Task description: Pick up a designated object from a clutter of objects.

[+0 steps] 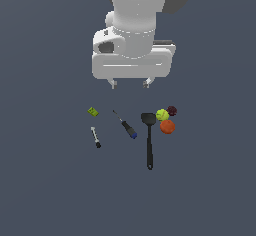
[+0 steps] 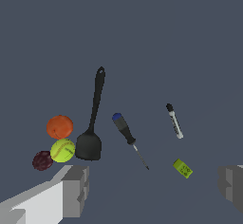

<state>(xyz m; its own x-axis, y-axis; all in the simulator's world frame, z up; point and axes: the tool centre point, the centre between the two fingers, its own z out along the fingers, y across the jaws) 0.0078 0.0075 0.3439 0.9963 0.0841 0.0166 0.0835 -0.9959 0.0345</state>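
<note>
Hanging well above the dark table [image 1: 45, 190], the hand [image 1: 130, 84] is spread wide and holds nothing; in the wrist view one finger [image 2: 71, 190] shows at each side with the clutter between and beyond them. Nearest below it lies the black spatula [image 1: 149, 139], flat on the table, its squarish blade [image 1: 147, 118] toward the hand and its long thin handle [image 1: 149, 150] running away to a holed end. Touching or just beside the blade is a yellow-green ball [image 1: 162, 114], with an orange ball [image 1: 167, 126] and a dark red ball [image 1: 172, 111] packed close. On the exterior view's left of the spatula sit a screwdriver with a black-and-blue handle [image 1: 126, 125], then a small silver-and-black tool [image 1: 95, 137] and a small green block [image 1: 93, 111], all apart from it.

The spatula looks light, stiff and smooth, so probably a little slippery. Mid-handle seems the best place to grip, across its narrow width, well clear of the balls.
</note>
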